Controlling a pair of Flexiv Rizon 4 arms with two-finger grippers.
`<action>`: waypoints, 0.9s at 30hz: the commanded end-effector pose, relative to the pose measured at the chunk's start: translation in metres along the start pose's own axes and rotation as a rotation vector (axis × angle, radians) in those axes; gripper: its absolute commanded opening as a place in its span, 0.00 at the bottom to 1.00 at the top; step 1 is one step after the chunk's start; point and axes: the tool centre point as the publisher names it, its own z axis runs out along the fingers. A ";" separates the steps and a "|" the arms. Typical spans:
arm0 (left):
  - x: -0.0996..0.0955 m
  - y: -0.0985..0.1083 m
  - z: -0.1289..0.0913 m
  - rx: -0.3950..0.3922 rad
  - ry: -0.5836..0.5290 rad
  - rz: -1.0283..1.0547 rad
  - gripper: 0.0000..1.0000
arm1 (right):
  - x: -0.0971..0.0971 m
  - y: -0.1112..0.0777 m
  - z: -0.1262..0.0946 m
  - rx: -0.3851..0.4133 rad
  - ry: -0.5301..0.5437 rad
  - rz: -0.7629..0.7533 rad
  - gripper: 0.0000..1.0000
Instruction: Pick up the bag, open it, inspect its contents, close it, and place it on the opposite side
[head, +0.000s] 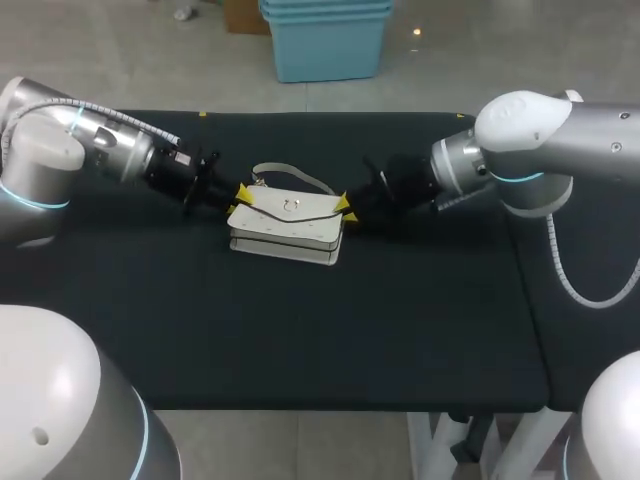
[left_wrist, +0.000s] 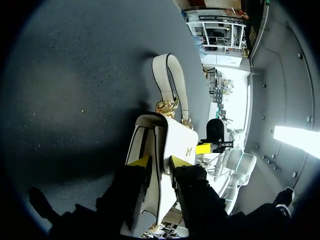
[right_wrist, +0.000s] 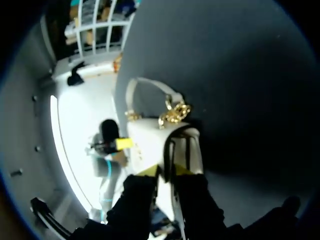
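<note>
Head view: a small, boxy white handbag (head: 288, 225) is seen lying flap-up near the middle of the black cloth-covered table (head: 300, 330), with its slim white shoulder strap (head: 300, 176) looped behind it and a gold ring clasp (head: 289, 206) on the flap. It is bracketed by the left gripper (head: 243, 193) at one end and the right gripper (head: 345, 207) at the other. In the left wrist view, the left gripper (left_wrist: 159, 162) is pinched on the bag's end panel, and the same is shown for the right gripper (right_wrist: 166, 171). The bag is judged light and fairly stiff-walled, though smooth and likely slippery. The end panels are therefore favoured for lifting, and the flap's lower edge for opening.
</note>
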 end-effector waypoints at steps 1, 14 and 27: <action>0.004 0.008 -0.005 0.016 0.002 0.020 0.93 | 0.001 -0.002 -0.007 -0.011 -0.011 -0.005 1.00; 0.014 0.033 -0.014 -0.014 0.002 0.055 0.38 | -0.003 -0.002 -0.041 -0.069 -0.149 -0.041 1.00; 0.005 0.032 -0.010 -0.045 -0.018 0.032 0.00 | -0.012 0.005 -0.076 -0.056 -0.257 -0.102 1.00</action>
